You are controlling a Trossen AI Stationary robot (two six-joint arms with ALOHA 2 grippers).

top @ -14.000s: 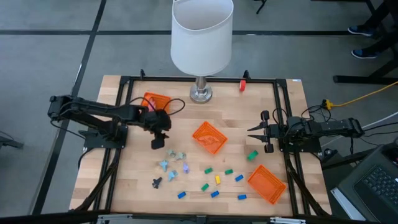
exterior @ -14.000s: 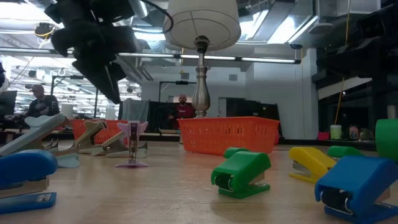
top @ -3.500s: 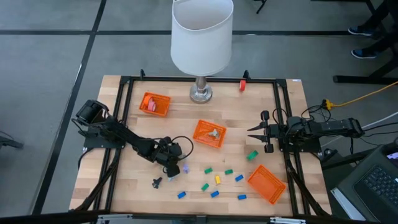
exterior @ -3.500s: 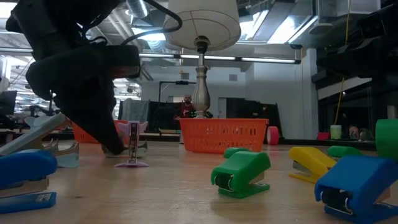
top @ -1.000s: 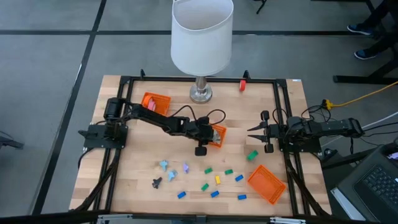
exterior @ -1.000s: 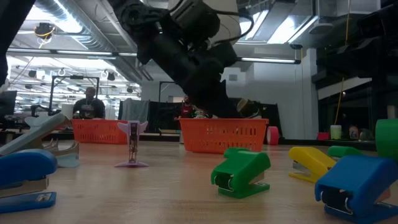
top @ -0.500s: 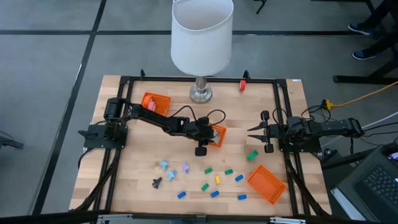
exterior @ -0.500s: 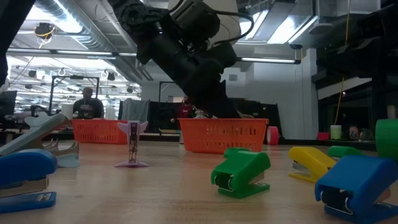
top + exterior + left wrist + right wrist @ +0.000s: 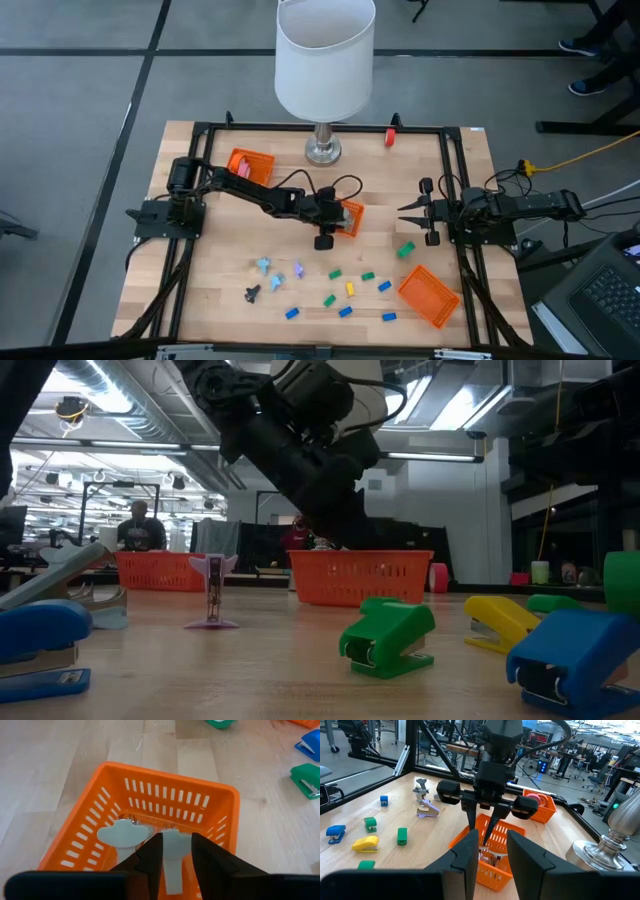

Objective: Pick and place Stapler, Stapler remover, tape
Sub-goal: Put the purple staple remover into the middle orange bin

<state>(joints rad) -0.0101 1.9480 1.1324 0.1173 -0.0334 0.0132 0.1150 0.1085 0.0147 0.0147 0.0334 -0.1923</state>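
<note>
Since a second ago, the left claw (image 9: 337, 216) has parted its fingers and the pale staple remover (image 9: 172, 851) has dropped out of sight below the basket rim.

High view: left claw sits over the middle basket (image 9: 351, 213). Loose staple removers (image 9: 266, 266) lie on the desk (image 9: 225, 255), to one side of that claw. Right claw (image 9: 404, 211) waits at its own desk edge, a green tape roll just beside it.

Low view: left arm reaches down behind the basket's front wall.

Left wrist view: fingers (image 9: 150, 856) stand apart, gripping nothing. The staple remover lies on the basket floor directly beneath them, a second pale piece beside it.

Right wrist view: right claw's fingers are apart and empty. A pink tape roll (image 9: 534, 799) sits in the far basket (image 9: 546, 806) beyond the left claw.
</note>
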